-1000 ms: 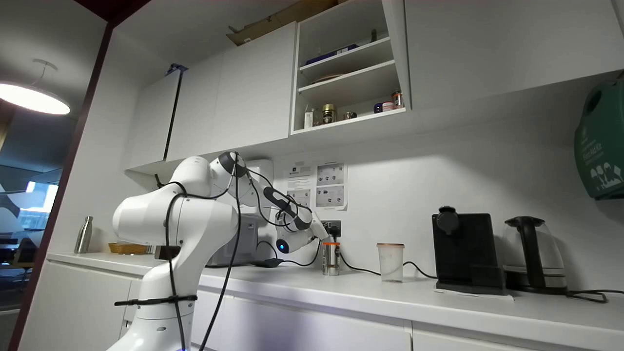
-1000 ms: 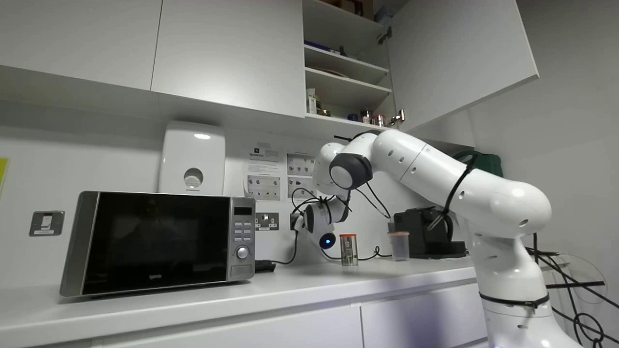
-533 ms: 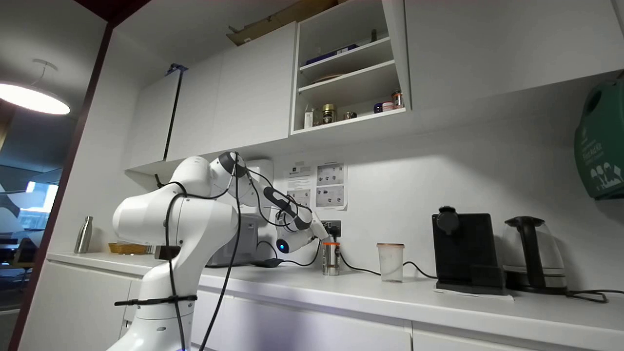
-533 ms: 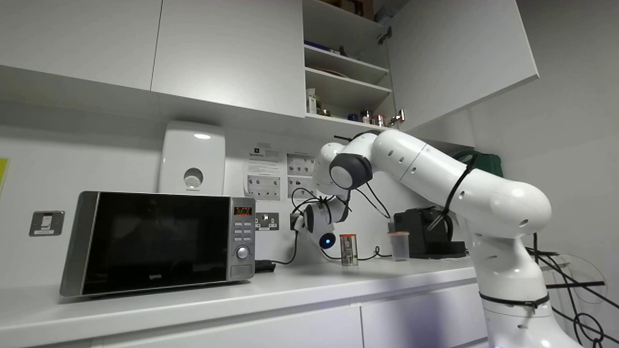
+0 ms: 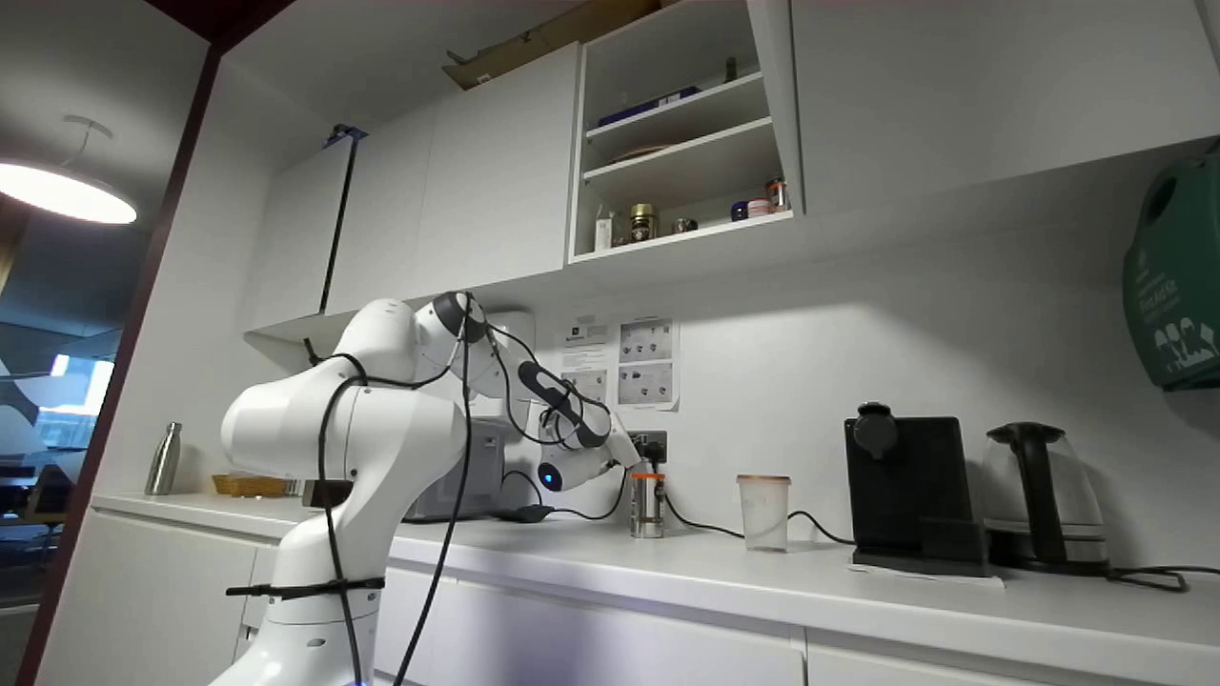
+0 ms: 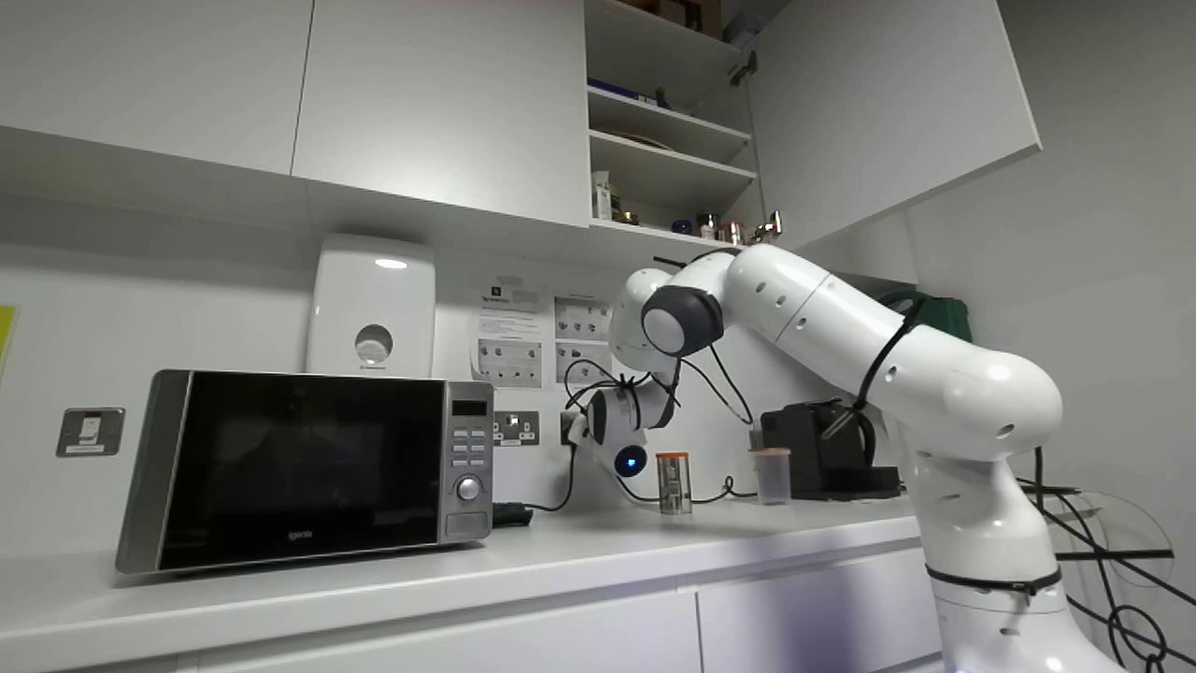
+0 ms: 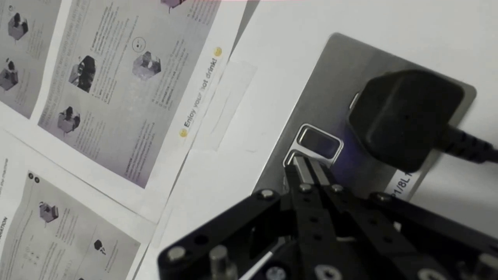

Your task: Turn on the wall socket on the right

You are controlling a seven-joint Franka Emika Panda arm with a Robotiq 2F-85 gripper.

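In the wrist view the gripper (image 7: 310, 167), fingers pinched together, overlaps the socket (image 7: 336, 105), whose uncovered switch (image 7: 319, 142) lies just past the tips at one o'clock, long axis ten to four.

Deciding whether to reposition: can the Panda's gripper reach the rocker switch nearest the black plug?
Probably yes: in the wrist view the shut gripper appears close beside the rocker switch, whose face shows uncovered; the black plug leaves it free.

Kitchen, microwave (image 6: 304, 472), kettle (image 5: 1046, 500), wall cupboards (image 6: 439, 103)
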